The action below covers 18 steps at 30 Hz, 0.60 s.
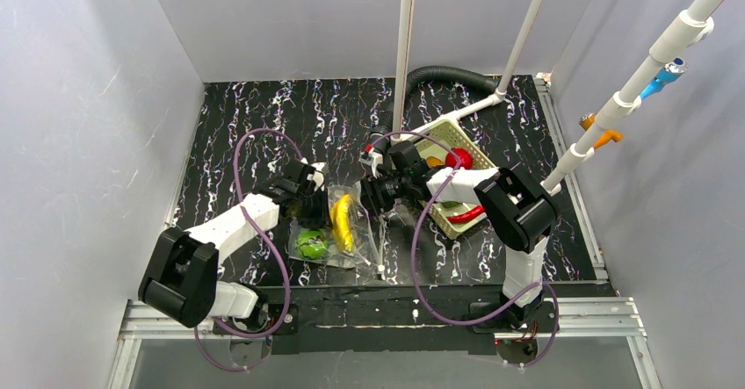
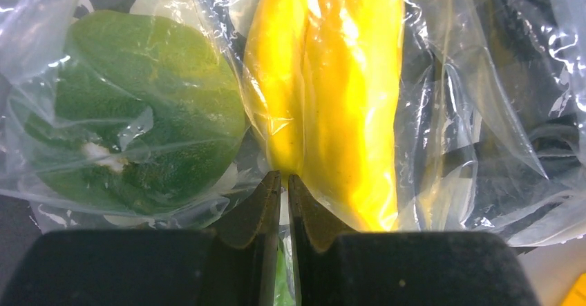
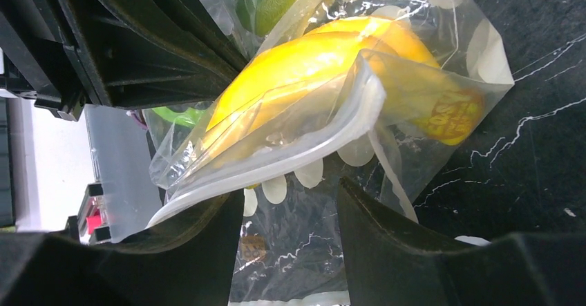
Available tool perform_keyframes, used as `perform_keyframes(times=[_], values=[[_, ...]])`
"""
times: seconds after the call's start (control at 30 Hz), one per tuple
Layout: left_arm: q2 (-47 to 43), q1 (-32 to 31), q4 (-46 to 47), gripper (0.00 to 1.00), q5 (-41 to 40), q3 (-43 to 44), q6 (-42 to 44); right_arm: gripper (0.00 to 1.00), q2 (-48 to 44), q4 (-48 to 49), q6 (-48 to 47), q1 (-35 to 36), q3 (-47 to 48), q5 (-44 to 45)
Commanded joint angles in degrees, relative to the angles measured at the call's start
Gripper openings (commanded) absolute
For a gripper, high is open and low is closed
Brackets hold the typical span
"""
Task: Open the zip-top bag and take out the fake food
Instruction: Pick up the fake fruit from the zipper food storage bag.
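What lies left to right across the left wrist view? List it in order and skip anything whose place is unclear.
green round piece → banana → empty clear stretch of the zip-top bag. Both food pieces sit inside the bag.

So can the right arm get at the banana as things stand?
Probably yes. The right arm has open jaws right at the zip-top bag, and while the banana lies inside under plastic, the zip edge is open.
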Motion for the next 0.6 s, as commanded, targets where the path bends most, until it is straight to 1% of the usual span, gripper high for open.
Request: perform_keyframes(times=[0.0, 0.2, 0.3, 0.37, 0.4, 0.5, 0.53, 0.57], values=[[-1.2, -0.8, -1.4, 0.09, 1.6, -1.1, -0.5, 0.59, 0.3, 1.1, 0.7, 0.5, 2.5, -1.5], [-1.3, -2.0, -1.1, 0.09, 1.7, -0.7, -1.1, 0.62, -0.3, 2.7, 1.5, 0.4, 2.2, -4.1], [-3.0, -2.0, -2.4, 0.11, -1.1, -0.4, -1.0, 0.64, -1.5, 5.6, 2.8, 0.2, 1.1, -7.0], [-4.0, -2.0, -2.7, 0.14, -1.7, -0.3, -0.8, 0.65, -2.0, 8.8, 4.8, 0.1, 0.3, -9.1], [-4.4, -2.0, -2.7, 0.15, -1.7, -0.3, -0.7, 0.66, -2.0, 11.6, 6.4, 0.0, -0.5, -11.7], [-4.7, -2.0, -2.4, 0.21, -1.6, -0.2, -0.8, 0.66, -2.0, 24.2, 14.4, 0.2, -3.1, -17.2], [-4.7, -2.0, -2.4, 0.24, -1.8, -0.1, -0.9, 0.66, -2.1, 25.6, 15.5, 0.2, -3.4, -17.4], [-4.7, -2.0, -2.5, 0.27, -2.1, -0.1, -0.9, 0.66, -2.3, 24.5, 15.0, 0.2, -3.2, -16.1]])
